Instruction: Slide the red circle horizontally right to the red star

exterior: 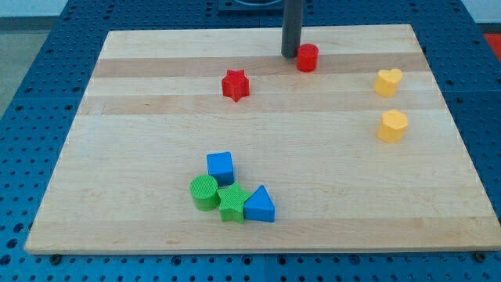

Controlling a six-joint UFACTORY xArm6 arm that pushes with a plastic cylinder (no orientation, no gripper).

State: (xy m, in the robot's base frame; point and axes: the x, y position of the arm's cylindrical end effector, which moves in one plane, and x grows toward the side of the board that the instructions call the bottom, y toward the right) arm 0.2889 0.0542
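1. Nearest the camera, at the view's bottom, four blocks cluster on the pale wooden board [117, 196]: a blue cube [221, 166], a green cylinder [204, 192], a green star [232, 203] and a blue triangular block [260, 205], packed close or touching.
2. Two yellow blocks sit at the view's right: a yellow heart-like block [387, 81] above a yellow hexagon-like block [393, 125].
3. Small, rigid and probably light, the red circle [308, 57] should slide readily on smooth wood; being round, it may roll off a push that is not centred. No grasp is possible, only a push against its side.
4. My tip [291, 55] is a bare rod, with nothing to open or hold; it stands just beside the red circle's left side, touching or nearly so.
5. At the view's top, the red circle lies right of and slightly above the red star [235, 84].
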